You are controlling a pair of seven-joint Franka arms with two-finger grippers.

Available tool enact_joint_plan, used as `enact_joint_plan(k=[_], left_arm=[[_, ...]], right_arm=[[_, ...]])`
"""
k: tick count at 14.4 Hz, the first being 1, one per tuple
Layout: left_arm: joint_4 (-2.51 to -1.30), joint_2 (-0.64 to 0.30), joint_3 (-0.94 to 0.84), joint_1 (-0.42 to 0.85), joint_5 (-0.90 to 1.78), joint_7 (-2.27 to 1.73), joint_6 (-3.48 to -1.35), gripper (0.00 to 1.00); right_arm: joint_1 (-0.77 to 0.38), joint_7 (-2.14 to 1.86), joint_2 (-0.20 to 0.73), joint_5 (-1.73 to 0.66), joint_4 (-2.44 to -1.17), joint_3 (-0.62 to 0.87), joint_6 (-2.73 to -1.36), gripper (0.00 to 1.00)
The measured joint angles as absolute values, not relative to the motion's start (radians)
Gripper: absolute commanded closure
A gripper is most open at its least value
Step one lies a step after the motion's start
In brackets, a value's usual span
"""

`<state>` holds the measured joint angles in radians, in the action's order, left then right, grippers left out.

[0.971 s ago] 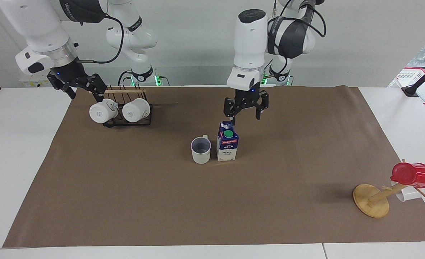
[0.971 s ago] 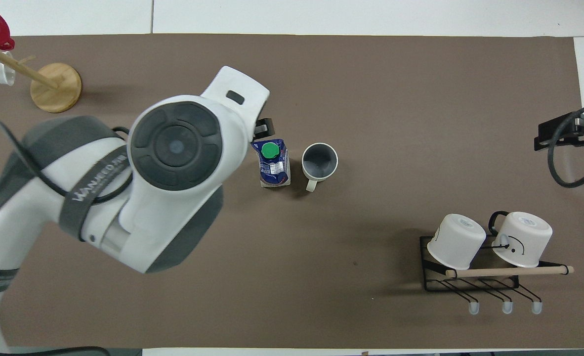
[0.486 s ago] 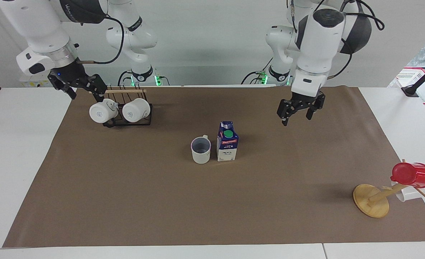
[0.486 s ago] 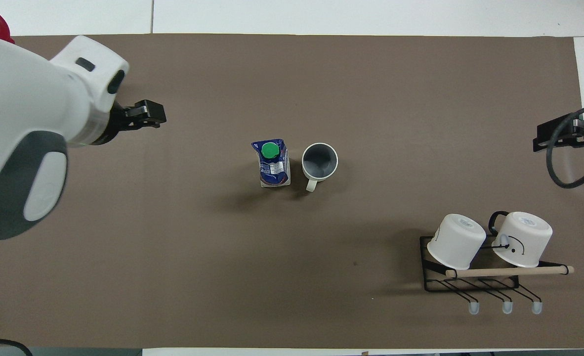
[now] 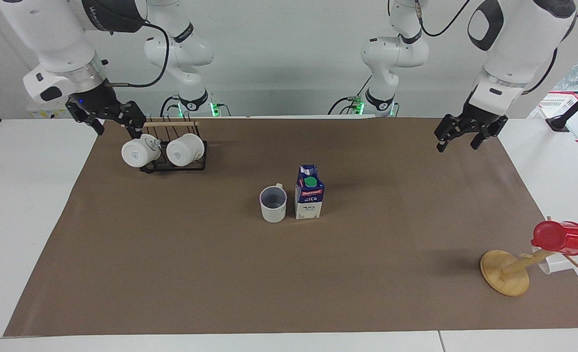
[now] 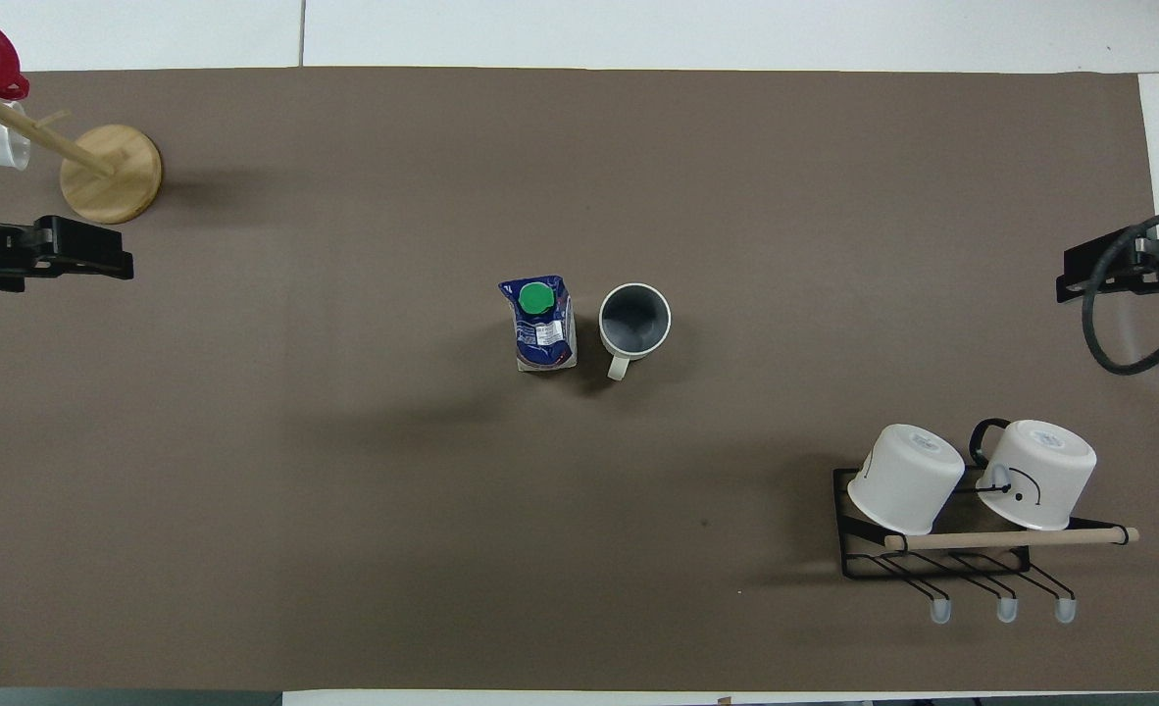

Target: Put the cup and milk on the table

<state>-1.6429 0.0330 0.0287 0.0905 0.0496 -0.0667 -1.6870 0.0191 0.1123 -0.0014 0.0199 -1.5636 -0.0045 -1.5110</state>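
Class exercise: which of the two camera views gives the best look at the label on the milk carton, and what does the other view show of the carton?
The facing view: the milk shows its front panel with the red label band, upright beside the cup. The overhead view shows mainly the milk's green cap and sloped gable top, with the front panel foreshortened.

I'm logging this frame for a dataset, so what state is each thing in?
cup: upright on the table, beside the milk, free.
milk: upright, green cap on, free.
left gripper: open, empty, over the table's left-arm end.
right gripper: open, empty, by the rack.
two white mugs: tipped on the black rack.
red mug: hung on the wooden stand.
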Motion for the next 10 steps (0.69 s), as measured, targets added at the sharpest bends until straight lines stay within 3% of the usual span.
enact_joint_plan(k=[5,10], left_arm=[[-1.554,0.015,0.029,0.019,0.057,0.022,-1.565,0.00],[-1.540,0.004,0.024,0.018,0.057,0.026,-1.532,0.00]], right_arm=[[0.012,0.112,-0.002,0.019,-1.565,-0.002,-1.512,0.00],[0.007,0.112,-0.002,0.019,-1.566,-0.002,-1.519,0.00]])
